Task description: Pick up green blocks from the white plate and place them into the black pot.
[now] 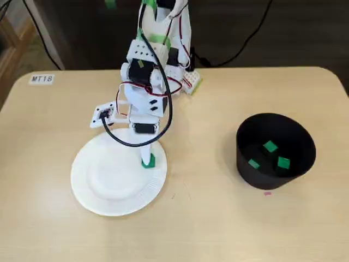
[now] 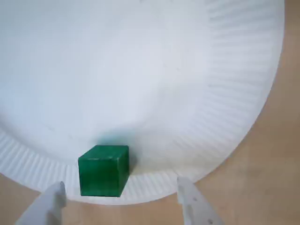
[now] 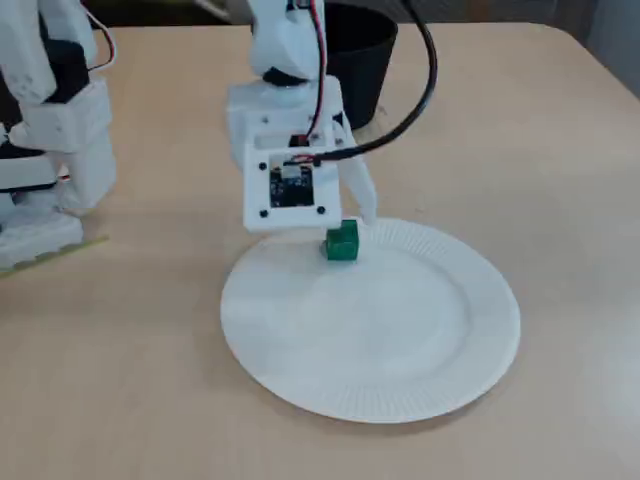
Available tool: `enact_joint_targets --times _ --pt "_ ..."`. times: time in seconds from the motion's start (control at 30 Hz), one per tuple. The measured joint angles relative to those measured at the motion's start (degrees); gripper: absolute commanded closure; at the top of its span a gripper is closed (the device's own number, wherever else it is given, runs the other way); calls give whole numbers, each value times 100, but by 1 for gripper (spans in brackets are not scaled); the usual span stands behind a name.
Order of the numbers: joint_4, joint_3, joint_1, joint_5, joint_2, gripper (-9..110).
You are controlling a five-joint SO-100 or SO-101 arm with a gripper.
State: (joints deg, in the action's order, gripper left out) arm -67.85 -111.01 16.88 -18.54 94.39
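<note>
Looking round the tan table (image 1: pixel 218 229), what else lies about?
— A small white label (image 1: pixel 42 79) reading MT18 near the far left corner in a fixed view, and a tiny pink mark (image 1: pixel 267 192) just in front of the black pot (image 1: pixel 246 166). A black cable (image 1: pixel 133 144) loops down beside the arm. In a fixed view the wrist camera board (image 3: pixel 290 190) hangs just above and in front of the green block (image 3: pixel 342 245), so little of the fingers shows there.
How does the arm stand?
— Bent over from its base at the far edge, wrist pointing down at the right rim of the white plate (image 1: pixel 109 185) in a fixed view. The gripper (image 2: pixel 121 185) has its jaws apart, with both white fingertips low in the wrist view, one at each side.
And the block?
— It sits on the plate's ribbed rim between the fingers, close to the left one in the wrist view and well clear of the right one. Whether the left one touches it, I cannot tell.
What do the containers hold?
— The plate carries that one block. The pot, well apart to the right in a fixed view, holds three green blocks (image 1: pixel 270 146) on its bottom
</note>
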Motion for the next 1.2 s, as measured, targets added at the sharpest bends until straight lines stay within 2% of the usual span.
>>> enact_joint_targets --times 0.23,0.4,0.67,0.8,0.97,1.2 --pt "246 281 -97 18 -475 77" --pt "431 554 -79 149 -932 102" --pt "343 1310 -9 176 -1468 104" --pt "448 1310 -105 220 -861 104" --pt "1441 1310 -1090 773 896 104" --pt "2751 1178 -3639 1503 1934 104"
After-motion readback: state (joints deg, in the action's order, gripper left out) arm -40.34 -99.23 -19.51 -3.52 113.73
